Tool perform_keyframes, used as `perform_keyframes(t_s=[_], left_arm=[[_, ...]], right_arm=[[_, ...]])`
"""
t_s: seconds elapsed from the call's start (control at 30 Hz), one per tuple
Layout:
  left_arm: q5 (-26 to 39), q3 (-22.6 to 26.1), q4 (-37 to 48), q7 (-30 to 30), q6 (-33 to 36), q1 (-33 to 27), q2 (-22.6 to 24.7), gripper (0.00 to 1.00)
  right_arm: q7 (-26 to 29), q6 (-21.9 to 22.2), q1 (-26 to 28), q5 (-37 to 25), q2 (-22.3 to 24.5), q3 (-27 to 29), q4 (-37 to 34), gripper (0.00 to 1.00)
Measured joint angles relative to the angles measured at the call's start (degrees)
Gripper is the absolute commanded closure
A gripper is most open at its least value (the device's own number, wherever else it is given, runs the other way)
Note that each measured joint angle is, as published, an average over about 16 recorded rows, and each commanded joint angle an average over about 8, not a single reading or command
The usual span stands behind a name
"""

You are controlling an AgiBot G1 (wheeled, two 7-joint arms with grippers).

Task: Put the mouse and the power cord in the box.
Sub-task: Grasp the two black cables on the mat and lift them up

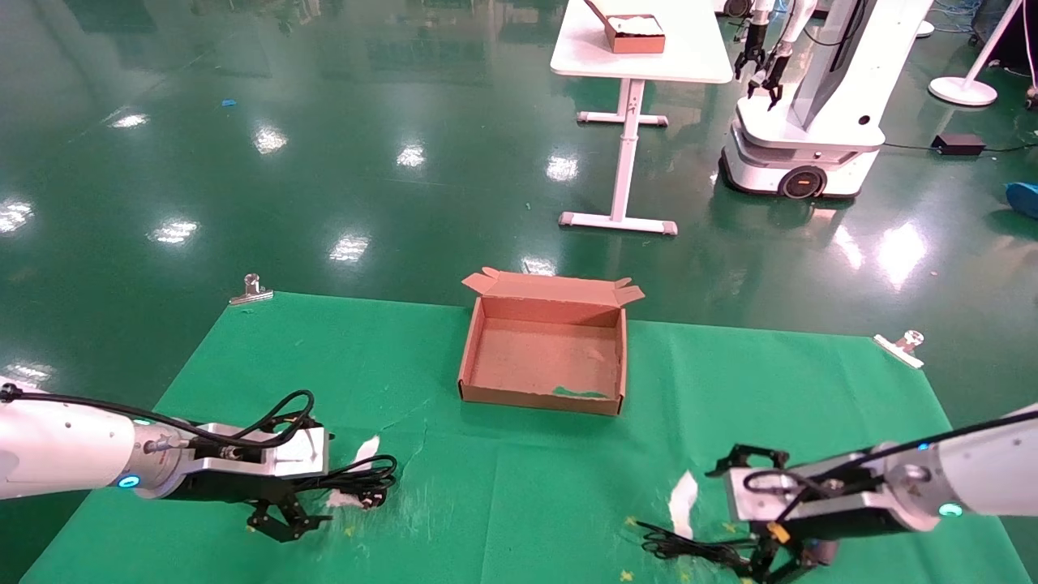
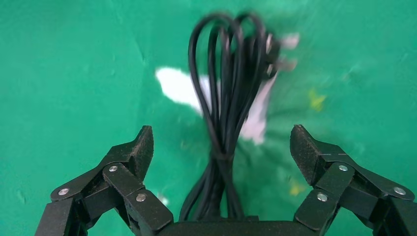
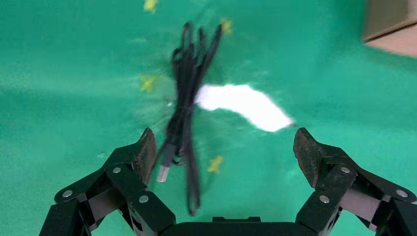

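Observation:
The open brown cardboard box [image 1: 542, 395] stands mid-table on the green cloth, lid flap folded back and a small green scrap inside. The power cord [image 1: 362, 481] lies in looped strands over a white patch, just ahead of my left gripper [image 1: 285, 521]. In the left wrist view the power cord [image 2: 226, 103] runs between the wide-apart fingers of the left gripper [image 2: 222, 143], which is open. My right gripper [image 1: 777, 561] is open at the table's front right. A thin black cable bundle [image 3: 184, 93] with a USB plug lies by one finger of the right gripper [image 3: 223, 147]. The mouse body is hidden from view.
White patches [image 1: 683, 499] and small yellow marks dot the cloth. Metal clips [image 1: 251, 289] [image 1: 902, 347] hold its far corners. Beyond, on the green floor, a white table [image 1: 697, 61] carries a small brown box [image 1: 635, 34], next to another white robot [image 1: 811, 122].

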Motion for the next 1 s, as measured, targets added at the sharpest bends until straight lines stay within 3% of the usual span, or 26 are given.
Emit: perform_keyframes(t_s=[0.13, 0.17, 0.23, 0.3, 0.4, 0.43, 0.5, 0.57, 1.0], left_arm=[[0.19, 0.03, 3.38, 2.77, -1.13, -0.81, 0.95, 0.00], [0.20, 0.03, 4.02, 3.39, -1.24, -0.98, 1.10, 0.00], [0.24, 0.04, 5.10, 4.59, -1.32, -1.32, 1.34, 0.00], [0.28, 0.08, 5.99, 5.66, -1.33, -1.61, 1.53, 0.17], [0.41, 0.16, 7.12, 7.06, -1.29, -2.00, 1.74, 0.54], [0.45, 0.19, 7.41, 7.44, -1.29, -2.11, 1.79, 0.67], [0.55, 0.26, 7.85, 8.06, -1.26, -2.30, 1.87, 0.91], [0.65, 0.32, 8.16, 8.53, -1.19, -2.46, 1.93, 1.00], [0.79, 0.41, 8.29, 8.95, -1.03, -2.64, 1.94, 1.00]], right_arm=[[-2.96, 0.95, 0.79, -0.60, -1.71, -0.37, -4.41, 0.01], [-3.61, 1.12, 0.94, -0.68, -2.02, -0.43, -5.34, 0.07], [-4.78, 1.39, 1.22, -0.80, -2.55, -0.51, -6.99, 0.29], [-5.78, 1.60, 1.49, -0.91, -2.99, -0.58, -8.41, 0.54], [-7.00, 1.87, 1.88, -1.07, -3.51, -0.68, -10.22, 0.90], [-7.32, 1.93, 2.00, -1.12, -3.65, -0.70, -10.71, 0.97], [-7.84, 2.04, 2.19, -1.18, -3.87, -0.74, -11.48, 1.00], [-8.21, 2.10, 2.35, -1.22, -4.03, -0.76, -12.02, 1.00], [-8.50, 2.05, 2.50, -1.19, -4.12, -0.76, -12.37, 1.00]])
